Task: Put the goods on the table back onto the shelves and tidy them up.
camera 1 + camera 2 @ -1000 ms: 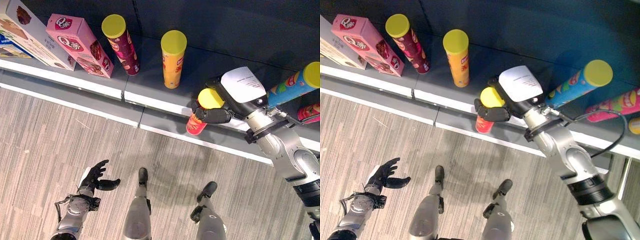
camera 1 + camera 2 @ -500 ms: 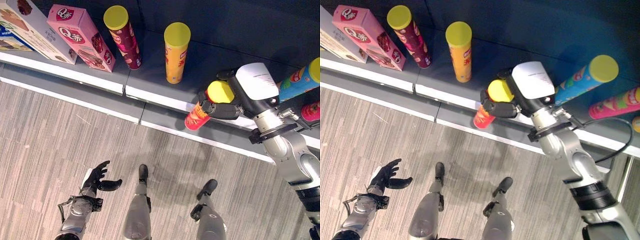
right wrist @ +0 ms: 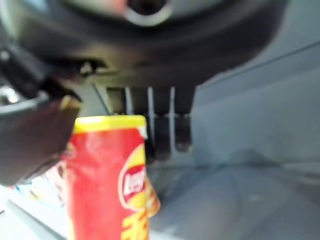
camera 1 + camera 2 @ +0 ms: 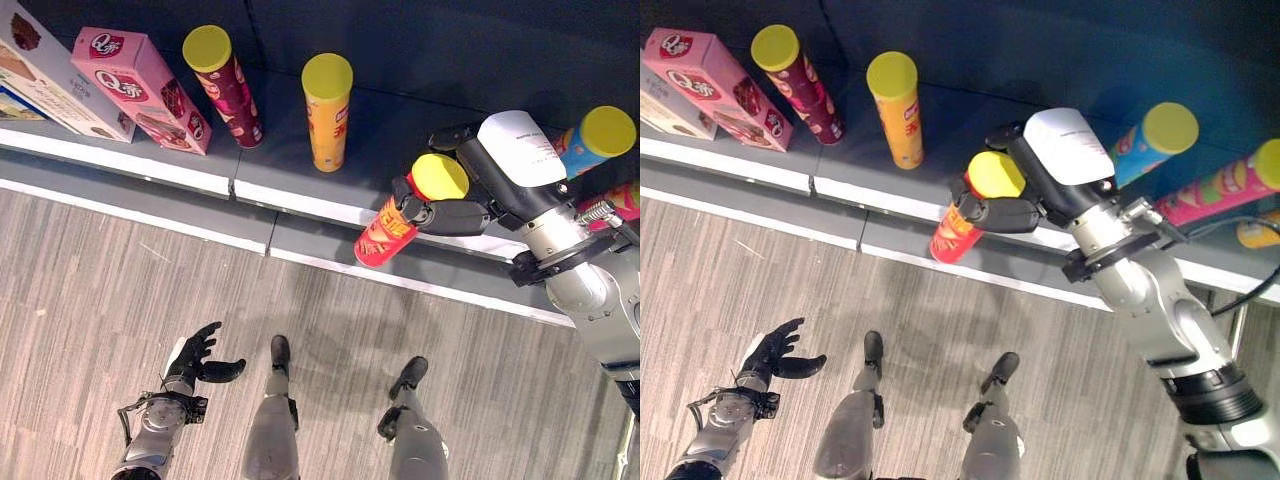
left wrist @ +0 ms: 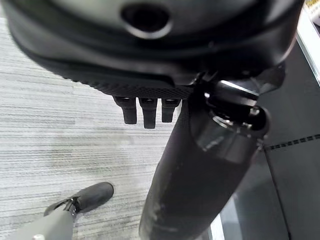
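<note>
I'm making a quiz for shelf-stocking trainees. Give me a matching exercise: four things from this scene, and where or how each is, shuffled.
Things:
1. red can
2. orange can
3. pink box
4. left hand

Places or states:
A. upright on the shelf, between the maroon can and the right hand
B. open, low over the floor
C. tilted, gripped near its yellow lid
D. on the shelf, left of the maroon can

Pairs: 1-C, 2-A, 3-D, 4-B

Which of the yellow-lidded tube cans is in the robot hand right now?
The red can: the right robot hand grips it near its yellow lid, tilted over the shelf edge. The maroon can and orange can stand free on the shelf.
</note>
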Controlling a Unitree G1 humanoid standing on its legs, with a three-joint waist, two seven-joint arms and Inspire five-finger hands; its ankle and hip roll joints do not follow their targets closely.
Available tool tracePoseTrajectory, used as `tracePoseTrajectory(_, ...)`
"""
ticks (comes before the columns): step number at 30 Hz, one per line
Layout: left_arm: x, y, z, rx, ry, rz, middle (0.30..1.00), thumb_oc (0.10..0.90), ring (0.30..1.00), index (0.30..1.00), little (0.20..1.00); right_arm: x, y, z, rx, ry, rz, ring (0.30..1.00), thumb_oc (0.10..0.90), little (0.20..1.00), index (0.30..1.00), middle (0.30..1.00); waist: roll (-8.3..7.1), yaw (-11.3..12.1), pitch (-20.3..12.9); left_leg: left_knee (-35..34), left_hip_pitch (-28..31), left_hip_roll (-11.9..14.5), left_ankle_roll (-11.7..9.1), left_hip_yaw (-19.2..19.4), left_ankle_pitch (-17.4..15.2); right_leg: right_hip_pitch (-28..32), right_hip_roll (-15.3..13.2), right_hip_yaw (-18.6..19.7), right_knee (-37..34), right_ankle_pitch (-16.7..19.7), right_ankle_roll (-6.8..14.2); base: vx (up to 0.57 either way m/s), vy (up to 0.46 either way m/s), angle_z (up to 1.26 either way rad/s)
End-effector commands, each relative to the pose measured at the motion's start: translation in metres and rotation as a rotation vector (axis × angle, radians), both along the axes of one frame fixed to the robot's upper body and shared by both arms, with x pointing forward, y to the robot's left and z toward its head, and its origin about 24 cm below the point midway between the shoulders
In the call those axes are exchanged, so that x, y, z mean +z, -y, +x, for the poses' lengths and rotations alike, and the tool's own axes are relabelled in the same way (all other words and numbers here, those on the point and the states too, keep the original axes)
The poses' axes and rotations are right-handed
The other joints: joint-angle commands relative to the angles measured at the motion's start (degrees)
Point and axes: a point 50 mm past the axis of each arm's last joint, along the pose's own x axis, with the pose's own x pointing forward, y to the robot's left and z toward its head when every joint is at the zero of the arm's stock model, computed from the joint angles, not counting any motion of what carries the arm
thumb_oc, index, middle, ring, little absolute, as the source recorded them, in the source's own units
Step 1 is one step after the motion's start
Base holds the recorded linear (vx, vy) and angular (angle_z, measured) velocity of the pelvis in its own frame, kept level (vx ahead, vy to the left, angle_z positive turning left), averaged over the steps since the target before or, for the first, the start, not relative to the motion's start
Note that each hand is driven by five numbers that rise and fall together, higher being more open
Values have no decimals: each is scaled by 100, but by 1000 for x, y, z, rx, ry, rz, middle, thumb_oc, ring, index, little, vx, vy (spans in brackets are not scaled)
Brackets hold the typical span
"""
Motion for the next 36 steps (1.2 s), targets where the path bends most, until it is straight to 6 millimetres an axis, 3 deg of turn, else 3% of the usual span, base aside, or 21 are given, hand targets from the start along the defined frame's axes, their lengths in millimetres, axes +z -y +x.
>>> tracePoseTrajectory(1, 9, -30, -11, 41, 10, 79, 900, 800, 900, 900, 900, 44, -26, -18, 153, 235, 2, 300, 400, 300, 300, 300, -250, 198, -540, -102, 445, 256, -150, 607, -687, -27, -299, 198, 1002, -983, 528, 5, -8, -7)
tracePoseTrajectory(11, 12, -33, -10, 46, 21, 94, 900, 800, 900, 900, 900, 73, -19, -1, -15, 425, -108, 300, 400, 300, 300, 300, -226, 465, -470, -130, 332, 236, -102, 433, -688, -64, -256, 153, 1024, -996, 537, 5, -3, -2)
tracePoseTrajectory(25, 19, -25, -2, 2, 68, 101, 900, 800, 900, 900, 900, 69, 8, 19, -232, 477, -219, 300, 400, 300, 300, 300, -37, 669, -409, -159, -2, 161, -144, 207, -579, -91, -302, -66, 947, -1000, 556, 12, -7, 8)
tracePoseTrajectory(36, 25, -15, 6, -40, 114, 96, 900, 800, 900, 900, 900, 79, 22, 29, -344, 554, -209, 300, 400, 300, 300, 300, 128, 781, -423, -159, -223, 63, -152, 82, -545, -131, -376, -209, 892, -942, 583, 12, 6, 4)
